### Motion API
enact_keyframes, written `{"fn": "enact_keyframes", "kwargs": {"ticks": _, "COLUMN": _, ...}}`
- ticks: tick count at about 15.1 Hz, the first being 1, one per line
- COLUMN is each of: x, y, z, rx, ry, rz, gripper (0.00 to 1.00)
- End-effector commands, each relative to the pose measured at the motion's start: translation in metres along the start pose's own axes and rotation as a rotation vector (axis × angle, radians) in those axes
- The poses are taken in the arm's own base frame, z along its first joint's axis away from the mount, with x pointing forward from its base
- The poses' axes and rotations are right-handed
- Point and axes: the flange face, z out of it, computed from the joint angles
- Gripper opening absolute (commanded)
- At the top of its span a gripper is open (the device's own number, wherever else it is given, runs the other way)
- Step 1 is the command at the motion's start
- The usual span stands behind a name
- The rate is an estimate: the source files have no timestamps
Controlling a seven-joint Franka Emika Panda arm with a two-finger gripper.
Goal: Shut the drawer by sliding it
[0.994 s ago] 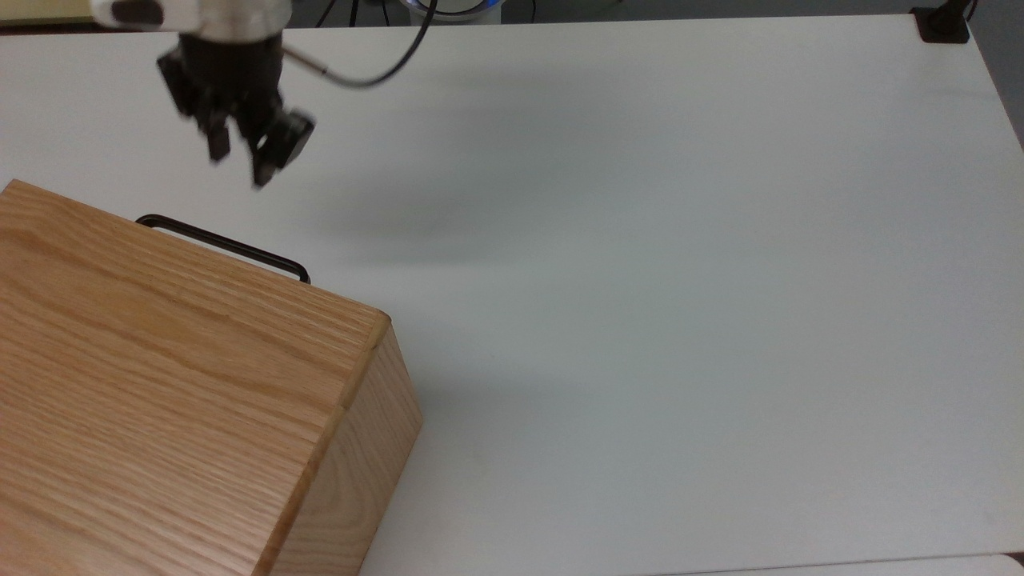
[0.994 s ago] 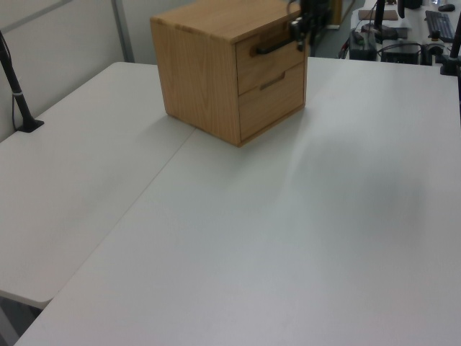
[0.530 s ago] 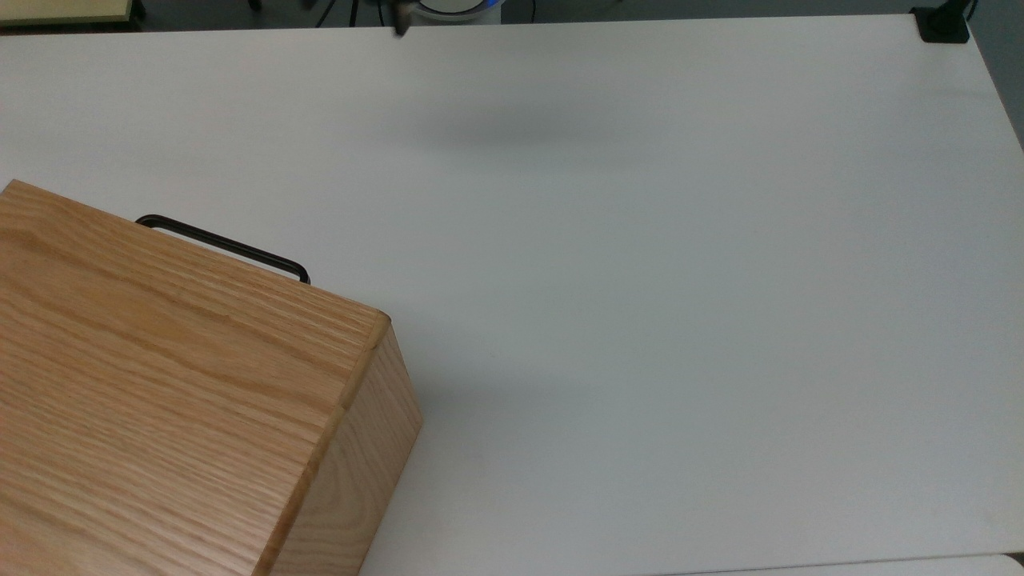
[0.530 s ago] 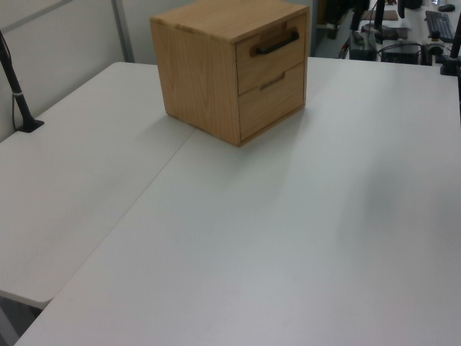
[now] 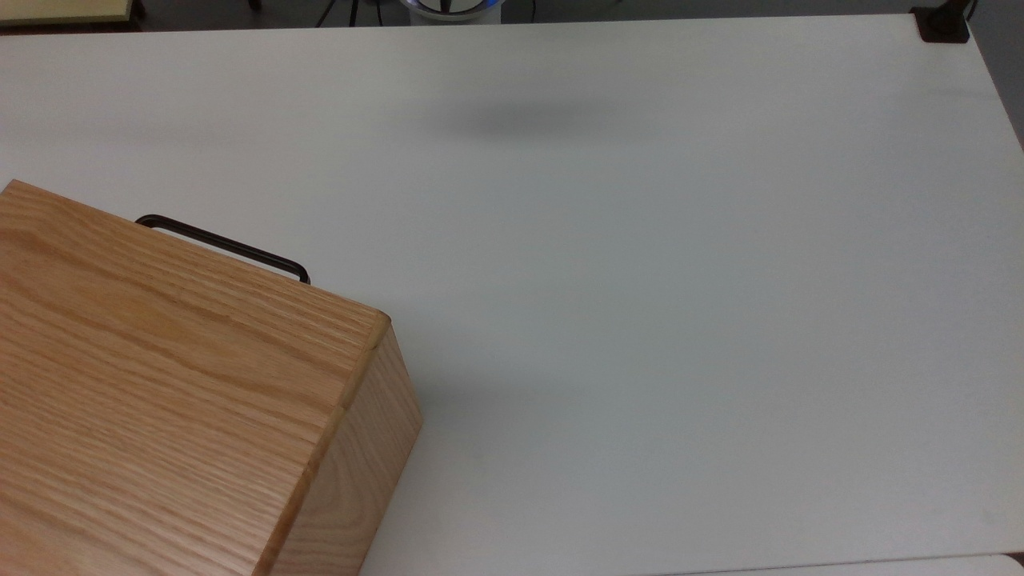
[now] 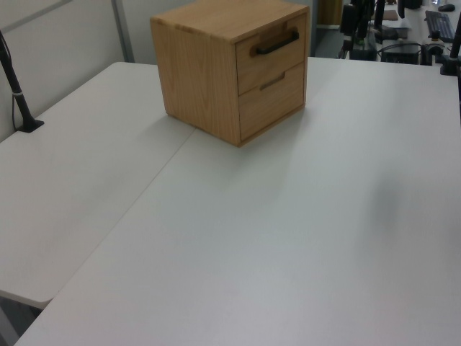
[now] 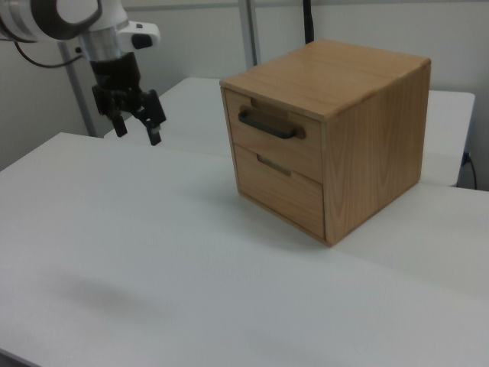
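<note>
One arm hangs over the table (image 7: 114, 252), its gripper (image 7: 137, 125) pointing down, jaws spread and holding nothing, well apart from the cabinet (image 7: 367, 138). Its top drawer (image 7: 275, 145) sits flush, handle (image 7: 267, 126) outward.

- Soft, even light falls from above in all three views; nothing is dim and nothing burns out.
- The white table (image 5: 680, 280) carries a faint sheen but no hard glare.
- In the top view a blurred grey shadow patch lies on the table near the top edge, and a weaker shadow spreads from the wooden cabinet (image 5: 160, 384) toward the top view's right.
- In the left view the cabinet (image 6: 216, 72) casts a soft shadow toward the left view's lower right.
- In the right view the gripper (image 7: 137, 126) looks slightly smeared, and a faint shadow lies at the right view's lower left.
- The wood grain is crisp in the top view.
</note>
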Motion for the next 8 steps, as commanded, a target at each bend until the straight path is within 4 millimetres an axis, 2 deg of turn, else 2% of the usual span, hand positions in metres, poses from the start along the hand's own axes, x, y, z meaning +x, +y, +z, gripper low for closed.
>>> {"fn": "enact_keyframes", "kwargs": {"ticks": 1, "x": 0.0074, "y": 0.0160, "z": 0.0012, "rx": -0.014, "ry": 0.024, "rz": -0.092, "gripper": 1.00}}
{"fn": "enact_keyframes", "kwargs": {"ticks": 8, "x": 0.0077, "y": 0.0199, "z": -0.0023, "rx": -0.009, "ry": 0.030, "rz": -0.082, "gripper": 1.00}}
